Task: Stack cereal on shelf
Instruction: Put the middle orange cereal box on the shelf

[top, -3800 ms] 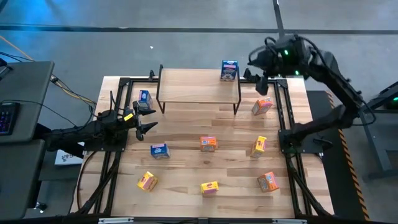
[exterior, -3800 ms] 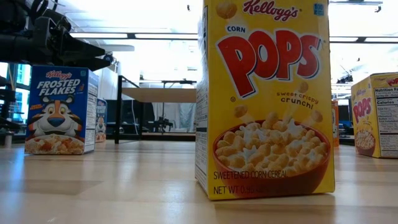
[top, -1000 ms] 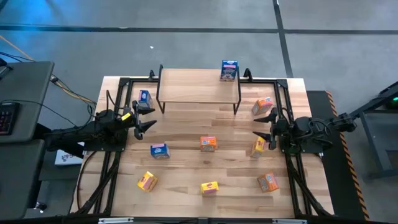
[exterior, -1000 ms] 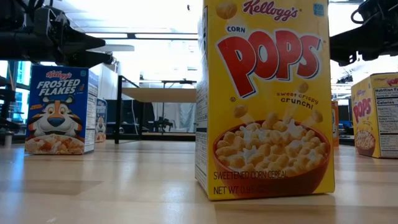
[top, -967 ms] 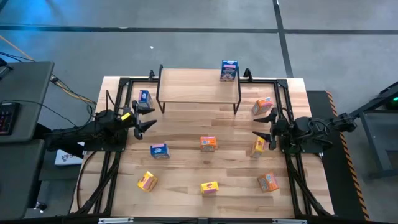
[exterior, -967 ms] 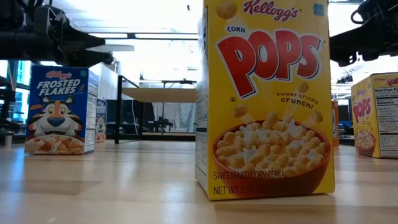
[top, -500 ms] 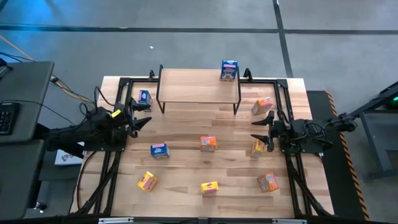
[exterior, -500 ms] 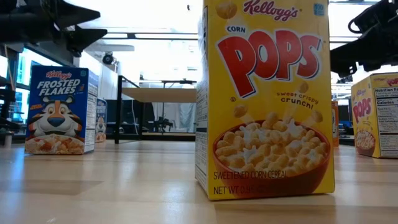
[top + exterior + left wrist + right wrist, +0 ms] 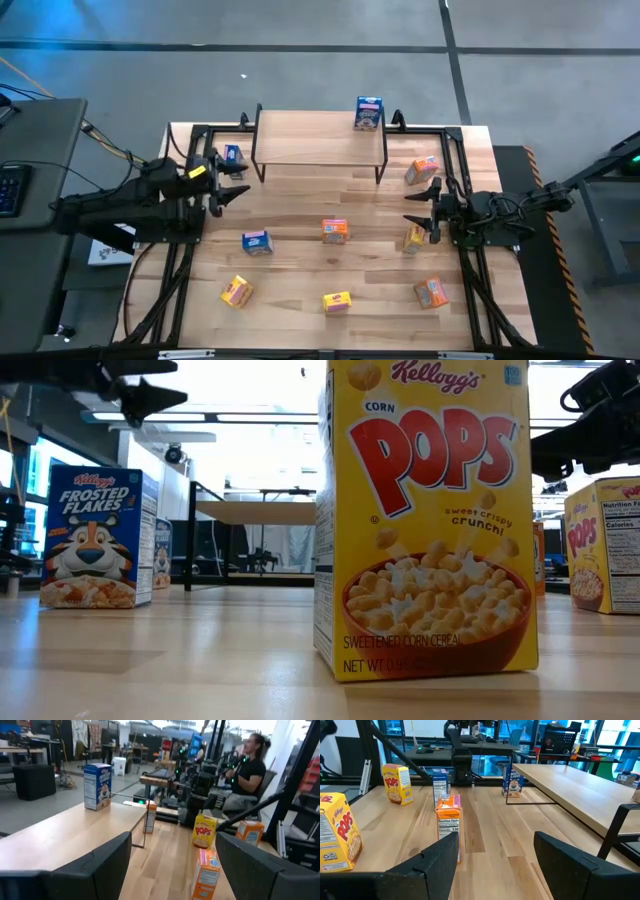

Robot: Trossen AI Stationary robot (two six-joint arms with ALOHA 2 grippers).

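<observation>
Eight cereal boxes stand scattered on the table and one blue box [image 9: 368, 113] stands on the shelf [image 9: 320, 137] near its right end. On the table are blue boxes [image 9: 233, 156] [image 9: 257, 241], orange boxes [image 9: 335, 231] [image 9: 421, 170] [image 9: 431, 291] and yellow boxes [image 9: 415, 236] [image 9: 337, 301] [image 9: 236, 291]. My left gripper [image 9: 237, 185] hovers open near the shelf's left legs, raised above the table [image 9: 140, 390]. My right gripper [image 9: 420, 207] hovers open at the table's right, just beside the yellow box.
Black frame rails [image 9: 458, 190] run along the table's left and right sides. Bare wood lies between the shelf and the middle boxes. A person [image 9: 250, 765] sits beyond the table in the left wrist view. A large yellow box [image 9: 430, 510] fills the low view.
My left gripper has risen and drawn a little toward the table's far-left, nearer the shelf's left legs, staying open. My right gripper has come down at the table's right. No box has moved.
</observation>
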